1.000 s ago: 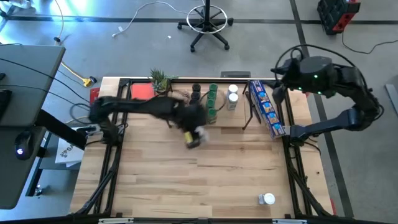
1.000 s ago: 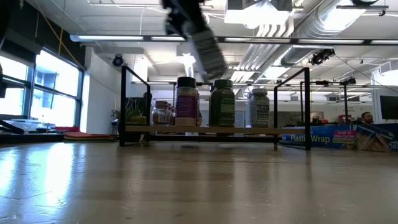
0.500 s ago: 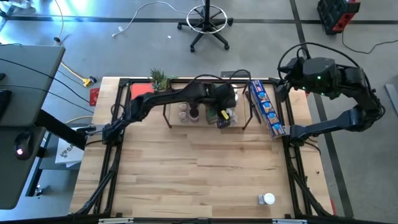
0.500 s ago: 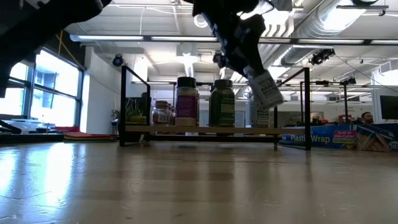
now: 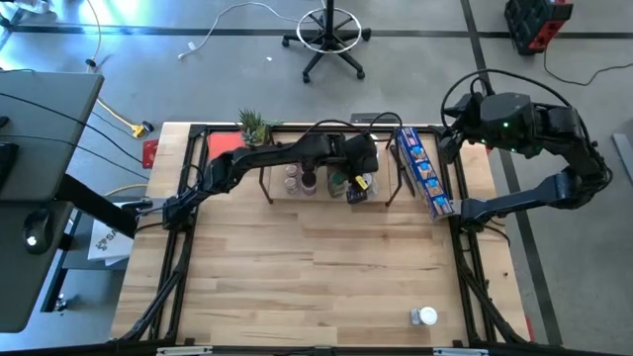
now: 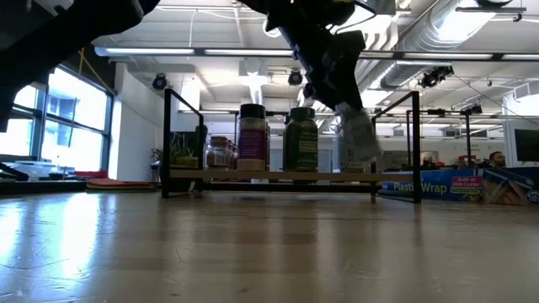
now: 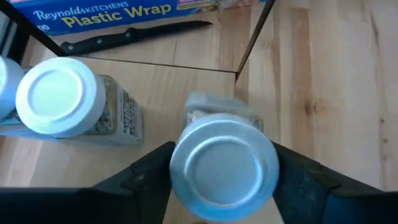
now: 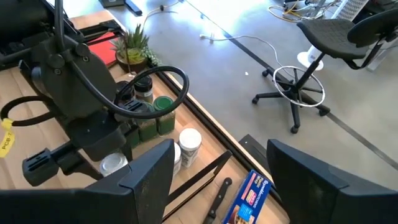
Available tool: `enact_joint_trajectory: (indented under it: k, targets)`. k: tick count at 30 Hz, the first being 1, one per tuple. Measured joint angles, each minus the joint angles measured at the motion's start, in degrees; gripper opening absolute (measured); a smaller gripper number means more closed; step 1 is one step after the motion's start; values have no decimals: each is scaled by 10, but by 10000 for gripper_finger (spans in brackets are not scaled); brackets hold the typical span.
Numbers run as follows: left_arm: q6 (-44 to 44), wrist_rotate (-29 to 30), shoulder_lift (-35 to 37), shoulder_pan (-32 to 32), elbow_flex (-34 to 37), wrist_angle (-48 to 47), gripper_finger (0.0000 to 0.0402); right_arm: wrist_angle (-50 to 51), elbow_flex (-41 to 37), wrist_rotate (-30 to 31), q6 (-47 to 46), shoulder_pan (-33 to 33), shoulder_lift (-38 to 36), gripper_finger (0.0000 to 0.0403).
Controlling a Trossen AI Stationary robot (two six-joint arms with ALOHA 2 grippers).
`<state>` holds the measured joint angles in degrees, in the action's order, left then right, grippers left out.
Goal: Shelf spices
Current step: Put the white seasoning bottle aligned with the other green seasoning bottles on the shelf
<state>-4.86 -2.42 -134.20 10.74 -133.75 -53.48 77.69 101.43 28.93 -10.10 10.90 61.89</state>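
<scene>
The left claw [image 7: 224, 186] is clenched on a spice jar [image 7: 224, 165] with a pale silvery lid, one dark finger [image 7: 146, 174] pressed to each side of it, and it holds the jar over the right end of the shelf [image 5: 326, 196], at the board's front corner by the black leg. In the low view the held jar [image 6: 358, 139] hangs blurred at about the level of the shelf board, so it seems to be touching or just above the wood, though that cannot be settled. Just beside it on the board stands a white-lidded jar [image 7: 65, 99] with a printed label. Farther along the shelf stand at least three green-lidded jars [image 6: 301, 139], a dark-lidded jar with a purple label [image 6: 252, 137] and a smaller clear jar [image 6: 219, 152]. Behind the shelf's right end a long blue packet [image 5: 423, 170] lies on the bench [image 5: 316, 277], and a small potted plant [image 5: 253, 126] sits at the far left corner. One more white-lidded jar [image 5: 426, 316] lies alone near the front right edge of the bench, well apart from the shelf. The right claw [image 8: 217, 180] waits above the bench's far right corner, released, its fingers spread wide.
</scene>
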Motion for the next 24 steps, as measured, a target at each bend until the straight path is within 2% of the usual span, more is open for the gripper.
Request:
enact_joint_trajectory:
  k: [5,14,24]
  targets:
    - [-14,8,-5,0,0,10,244,2,0,0,1,0,0,249]
    - [-52,56,-5,2,0,50,248,5,0,1,16,0,0,249]
    - [-53,105,-5,5,0,112,249,5,0,1,31,0,0,249]
